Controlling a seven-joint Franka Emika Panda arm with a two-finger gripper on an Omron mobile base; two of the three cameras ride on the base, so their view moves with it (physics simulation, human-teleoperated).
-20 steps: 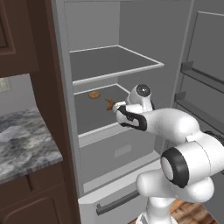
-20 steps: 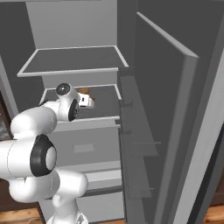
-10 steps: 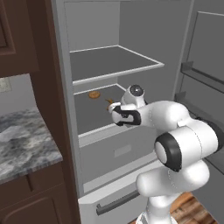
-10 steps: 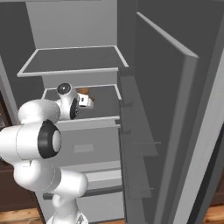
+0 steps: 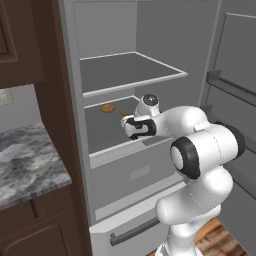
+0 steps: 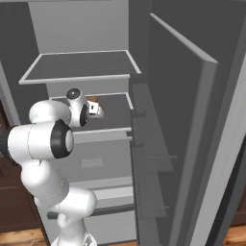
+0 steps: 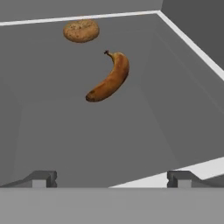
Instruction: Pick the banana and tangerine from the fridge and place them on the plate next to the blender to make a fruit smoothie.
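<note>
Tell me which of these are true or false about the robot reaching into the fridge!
1. The banana lies on a fridge shelf. True.
2. The fingers are pinching the banana. False: they stand wide apart with nothing between them, and the banana lies farther in, untouched.
3. A flat round tan thing lies beyond the banana, near the shelf's back edge. True.
4. The banana is bright green. False: it is orange-brown with darker tips.
5. The fridge door is closed. False: it stands open, and the arm reaches inside over the middle shelf.
</note>
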